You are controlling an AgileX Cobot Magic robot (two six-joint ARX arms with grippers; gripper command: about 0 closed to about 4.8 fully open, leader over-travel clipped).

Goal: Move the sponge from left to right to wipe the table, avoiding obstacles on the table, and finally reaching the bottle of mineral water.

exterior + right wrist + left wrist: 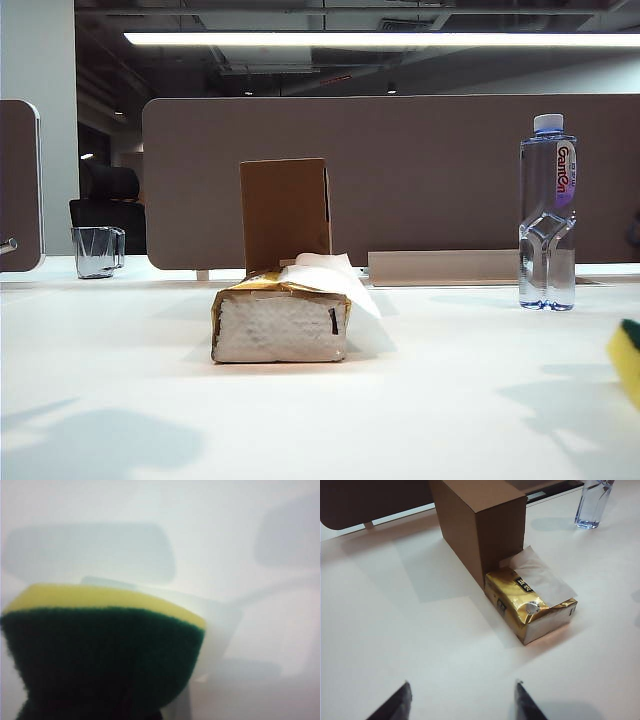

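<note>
Filling the lower left of the right wrist view, the sponge (105, 650) shows its dark green layer toward the camera and the yellow foam beyond it, above the white table (210, 540). The right gripper's fingers are not visible there; it is pressed together, and the sponge sits so close under the camera that it looks pinched in it. In the exterior view only a corner of the sponge (627, 362) shows, at the right edge, nearer the camera than the water bottle (548, 212). The bottle stands upright on the table (450, 400), well apart from the tissue pack (282, 320) in the middle, which has one sheet sticking out. The cardboard box (286, 214) stands upright just behind the pack. The left gripper (461, 702) hangs spread and empty over bare table, short of the pack (530, 605) and box (480, 525).
</note>
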